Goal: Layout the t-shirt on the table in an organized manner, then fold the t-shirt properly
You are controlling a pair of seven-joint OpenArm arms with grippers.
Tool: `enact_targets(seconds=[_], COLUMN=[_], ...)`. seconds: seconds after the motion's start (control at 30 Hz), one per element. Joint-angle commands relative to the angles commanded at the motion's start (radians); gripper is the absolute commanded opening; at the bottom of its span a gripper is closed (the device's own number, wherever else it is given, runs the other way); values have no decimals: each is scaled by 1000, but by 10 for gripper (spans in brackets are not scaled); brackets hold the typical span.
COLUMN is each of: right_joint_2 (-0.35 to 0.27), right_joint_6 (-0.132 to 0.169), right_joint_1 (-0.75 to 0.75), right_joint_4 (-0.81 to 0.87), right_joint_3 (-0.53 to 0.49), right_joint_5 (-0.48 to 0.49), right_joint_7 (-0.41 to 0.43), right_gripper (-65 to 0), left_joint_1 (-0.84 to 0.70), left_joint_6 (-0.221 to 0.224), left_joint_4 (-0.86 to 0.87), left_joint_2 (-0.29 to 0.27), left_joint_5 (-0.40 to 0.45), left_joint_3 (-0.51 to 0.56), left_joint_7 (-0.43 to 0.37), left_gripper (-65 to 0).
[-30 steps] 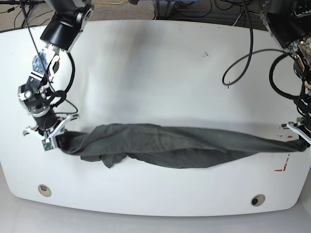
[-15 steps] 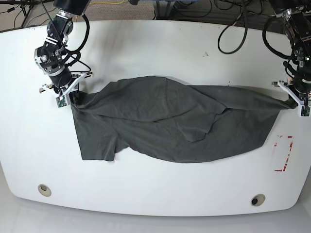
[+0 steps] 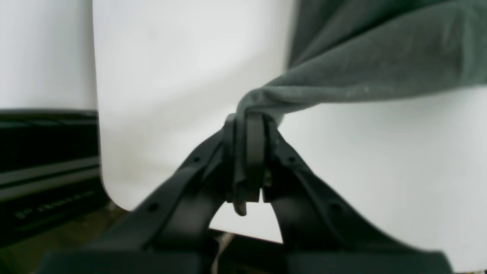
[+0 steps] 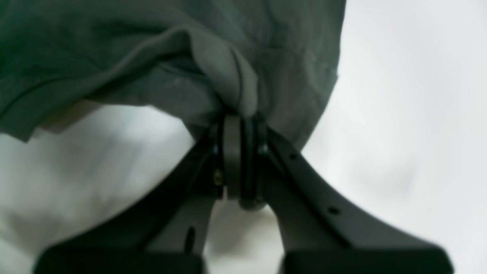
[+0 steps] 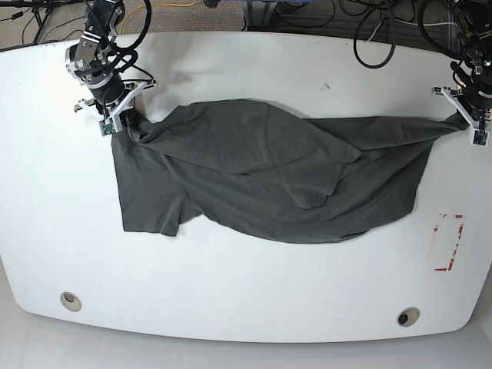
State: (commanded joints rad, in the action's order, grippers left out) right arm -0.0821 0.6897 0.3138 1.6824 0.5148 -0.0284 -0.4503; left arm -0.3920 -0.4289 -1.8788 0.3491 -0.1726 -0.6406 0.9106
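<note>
Two grippers hold opposite ends of the t-shirt [image 5: 261, 173], which lies stretched across the middle of the table [image 5: 231, 69] in the base view. At far left, the right gripper [image 5: 117, 117] pinches a bunched corner of the dark grey cloth; its wrist view shows the jaws closed tight on a gathered fold of the t-shirt [image 4: 213, 68], with the right gripper [image 4: 239, 152] directly beneath the fabric. At far right, the left gripper [image 5: 467, 123] clamps a narrow drawn-out tip; its wrist view shows the left gripper [image 3: 247, 160] closed on a twisted end of the t-shirt [image 3: 380, 61], the cloth trailing away to the upper right. Between the grippers the cloth rests wrinkled, with a folded flap near centre and a sleeve toward near left. A red-outlined rectangle mark [image 5: 448, 242] sits near right, apart from the cloth.
</note>
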Motion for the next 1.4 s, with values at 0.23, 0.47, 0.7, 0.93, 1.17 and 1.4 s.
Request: enact_targets(seconds=[0.23, 0.47, 0.7, 0.93, 1.17, 1.4], right_joint_2=[-3, 0, 3, 5, 5, 28], right_joint_6=[0, 0, 0, -2, -2, 0], right_joint_1=[51, 75, 75, 72, 75, 71], right_joint_4=[5, 5, 6, 8, 54, 58], right_joint_3=[0, -3, -8, -8, -8, -9], right_joint_5=[0, 0, 0, 0, 0, 0], right_joint_7=[0, 0, 0, 0, 0, 0], right_gripper=[-648, -648, -636, -407, -311, -315], left_joint_1=[-58, -78, -78, -77, -75, -75], left_joint_6=[0, 0, 0, 0, 0, 0], left_joint_4=[74, 114, 115, 112, 110, 110], left_joint_2=[28, 32, 34, 34, 34, 31], left_joint_5=[0, 0, 0, 0, 0, 0], left_joint_3=[-37, -41, -40, -38, -38, -41], left_joint_7=[-120, -146, -146, -146, -146, -146], left_gripper=[-650, -650, -650, -650, -650, -650])
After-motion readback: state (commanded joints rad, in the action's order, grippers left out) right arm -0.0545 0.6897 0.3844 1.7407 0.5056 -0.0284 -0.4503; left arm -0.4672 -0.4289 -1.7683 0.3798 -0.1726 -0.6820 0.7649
